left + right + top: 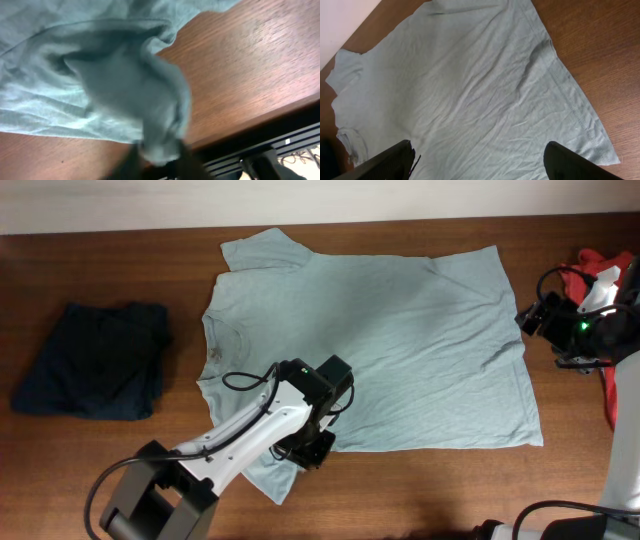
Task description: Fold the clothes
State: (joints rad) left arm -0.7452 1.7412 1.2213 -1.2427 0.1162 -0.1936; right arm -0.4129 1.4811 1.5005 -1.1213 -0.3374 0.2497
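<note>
Fabric fills the left gripper [160, 159], its two dark fingers [129, 167] slightly apart and opening around a bunched fold of the pale grey-blue T-shirt [380, 350]. In the left wrist view the fold rises in a soft peak off the wooden table [430, 490]. Seen from overhead, the grip sits at the shirt's near sleeve [272, 480], close to the table's front edge. The white left arm [250, 427] stretches low and diagonal from its base at the bottom left. The rest of the shirt lies flat and open, neck to the left, hem to the right.

The right gripper [479, 150] hangs above the cloth with its fingers spread wide apart, holding and touching nothing; the shirt's wrinkled body shows between them. From overhead the right arm [590, 330] stands at the table's right edge, just beside the far corner of the hem.

A folded navy garment [90, 360] rests well to the left of the shirt. A red-orange garment [611, 395] lies at the right edge, partly hidden by the right arm.
</note>
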